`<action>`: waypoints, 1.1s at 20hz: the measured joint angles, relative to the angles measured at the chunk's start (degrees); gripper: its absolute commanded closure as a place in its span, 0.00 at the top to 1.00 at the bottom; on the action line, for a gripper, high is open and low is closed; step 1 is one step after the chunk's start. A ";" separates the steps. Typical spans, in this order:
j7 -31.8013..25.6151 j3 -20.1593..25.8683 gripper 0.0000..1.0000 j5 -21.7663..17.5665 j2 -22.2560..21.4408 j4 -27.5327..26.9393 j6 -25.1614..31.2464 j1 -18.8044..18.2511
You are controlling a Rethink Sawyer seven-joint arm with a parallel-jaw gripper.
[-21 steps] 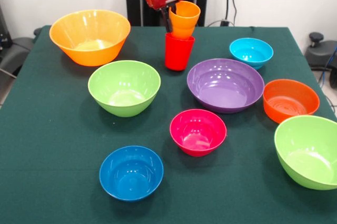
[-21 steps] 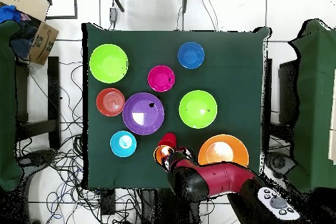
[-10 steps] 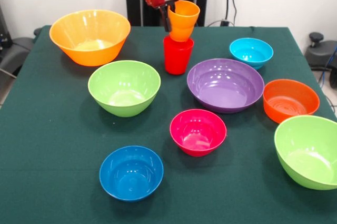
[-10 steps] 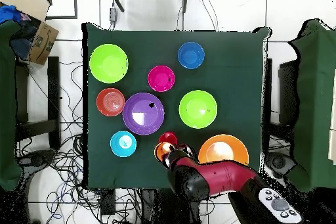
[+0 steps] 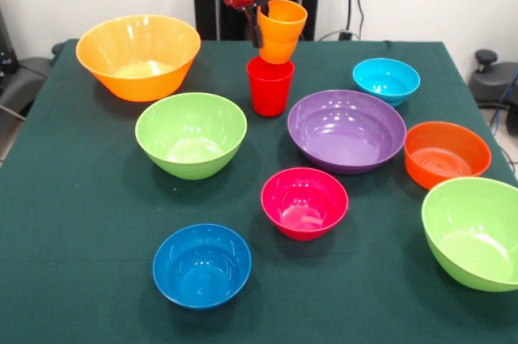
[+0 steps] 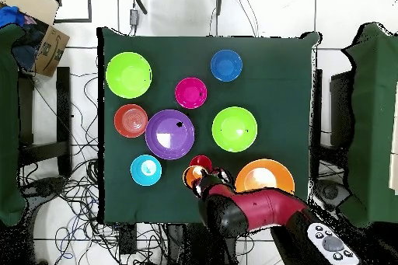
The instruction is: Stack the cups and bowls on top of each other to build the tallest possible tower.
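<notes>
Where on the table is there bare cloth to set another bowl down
Barest: the near-left corner, bordered by the dark blue bowl and left lime green bowl. Crowded: the right side, around the purple bowl, orange bowl and pink bowl.

A robotics lab: a green-clothed worktop [image 6: 272, 67] on a tiled floor [image 6: 342, 13], loose cables [image 6: 78, 192] trailing around it, a cardboard box [image 6: 43, 25] nearby.
</notes>
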 measured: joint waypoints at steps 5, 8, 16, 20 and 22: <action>0.00 0.23 0.00 -0.01 0.00 0.01 0.00 0.03; 0.00 0.30 0.00 -0.01 0.00 0.00 0.00 0.03; 0.00 0.30 0.00 -0.01 0.01 0.00 -1.03 0.11; 0.00 0.28 0.00 -0.01 0.01 -0.01 -3.22 0.56; 0.00 0.28 0.00 -0.01 0.01 -0.01 -3.77 0.69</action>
